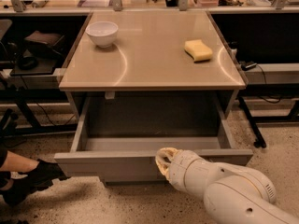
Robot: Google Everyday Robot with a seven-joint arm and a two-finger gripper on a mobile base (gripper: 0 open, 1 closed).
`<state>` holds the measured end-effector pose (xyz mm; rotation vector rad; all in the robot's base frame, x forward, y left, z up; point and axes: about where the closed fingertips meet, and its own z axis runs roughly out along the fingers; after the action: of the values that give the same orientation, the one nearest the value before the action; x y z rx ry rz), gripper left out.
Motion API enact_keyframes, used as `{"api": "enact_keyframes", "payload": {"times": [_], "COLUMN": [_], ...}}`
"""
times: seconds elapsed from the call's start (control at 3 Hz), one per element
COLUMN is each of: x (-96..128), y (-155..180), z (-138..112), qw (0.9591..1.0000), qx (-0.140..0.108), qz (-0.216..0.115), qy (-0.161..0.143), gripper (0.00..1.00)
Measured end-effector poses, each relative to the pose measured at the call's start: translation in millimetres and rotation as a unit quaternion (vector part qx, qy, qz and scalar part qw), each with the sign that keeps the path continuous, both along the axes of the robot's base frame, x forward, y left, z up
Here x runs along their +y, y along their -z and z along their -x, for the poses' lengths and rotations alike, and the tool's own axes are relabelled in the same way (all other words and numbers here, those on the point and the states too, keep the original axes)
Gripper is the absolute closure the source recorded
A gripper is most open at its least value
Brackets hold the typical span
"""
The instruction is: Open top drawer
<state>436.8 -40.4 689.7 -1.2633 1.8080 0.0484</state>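
The top drawer (117, 164) is a wide grey drawer pulled far out from under the beige tabletop (149, 50). Its shallow grey inside shows, with nothing in it that I can see. My gripper (162, 160) is at the drawer's front top edge, right of centre, at the end of my white arm (224, 190), which comes in from the lower right. The arm hides the front panel to the right of the gripper.
A white bowl (102, 33) stands at the table's back left and a yellow sponge (198, 50) at the back right. A person's foot in a black shoe (32, 178) rests on the floor at the lower left. Dark shelving with cables flanks the table.
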Motion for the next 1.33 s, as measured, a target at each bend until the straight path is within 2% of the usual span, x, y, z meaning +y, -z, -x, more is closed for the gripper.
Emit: {"api": "enact_keyframes", "payload": {"times": [1.0, 1.33], "x": [0.0, -2.3], "y": [0.0, -1.5], "z": [0.0, 3.7], "qw": [1.0000, 0.9999], "qx": [0.000, 0.004], "qz": [0.000, 0.012], "qy": [0.000, 0.002], "gripper": [0.11, 0.00]}}
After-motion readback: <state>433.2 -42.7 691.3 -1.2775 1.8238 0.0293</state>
